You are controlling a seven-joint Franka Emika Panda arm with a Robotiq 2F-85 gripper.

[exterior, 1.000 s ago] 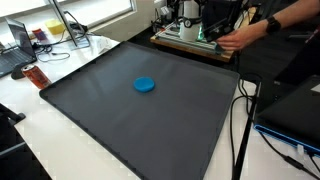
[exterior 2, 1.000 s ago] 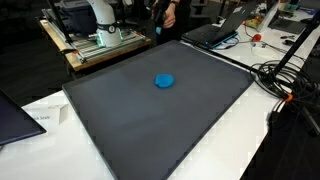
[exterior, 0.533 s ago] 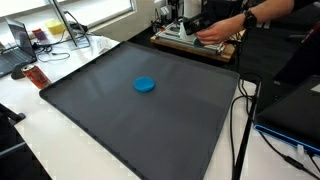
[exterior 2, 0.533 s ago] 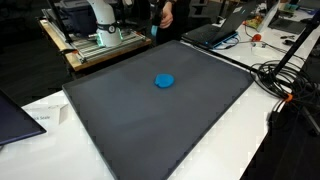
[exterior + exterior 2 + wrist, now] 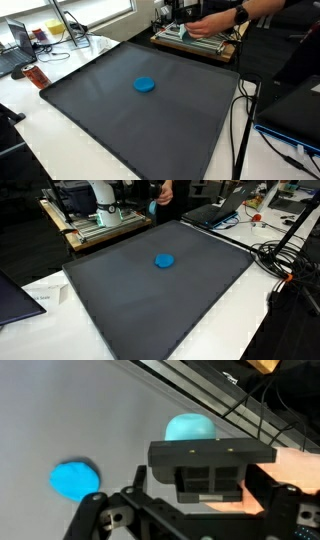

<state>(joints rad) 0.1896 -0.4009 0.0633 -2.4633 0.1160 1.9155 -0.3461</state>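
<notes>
Your gripper [image 5: 190, 512] shows in part at the top of the exterior views, and in the wrist view as black linkage along the bottom edge. The jaws stand fully open and have hold of nothing. A black boxy piece [image 5: 212, 468] fills the middle of that view, and a person's hand [image 5: 296, 468] sits at its 3 o'clock, touching or just beside it. My guess is that the hand is tending to something at the wrist, which would explain why the arm is up by its wooden stand [image 5: 195, 42] at the mat's far edge. A pale teal rounded thing [image 5: 190, 428] peeks over the box at 12 o'clock; I cannot make out what it is.

The blue disc [image 5: 144, 85] lies flat on the dark mat [image 5: 120, 130], a little toward 12 o'clock of the mat's middle in both exterior views. It is well apart from every edge — open to you from any side. It is a low, round, saturated-blue puck with soft edges. In the wrist view the blue disc [image 5: 75, 480] sits at 8 o'clock.
</notes>
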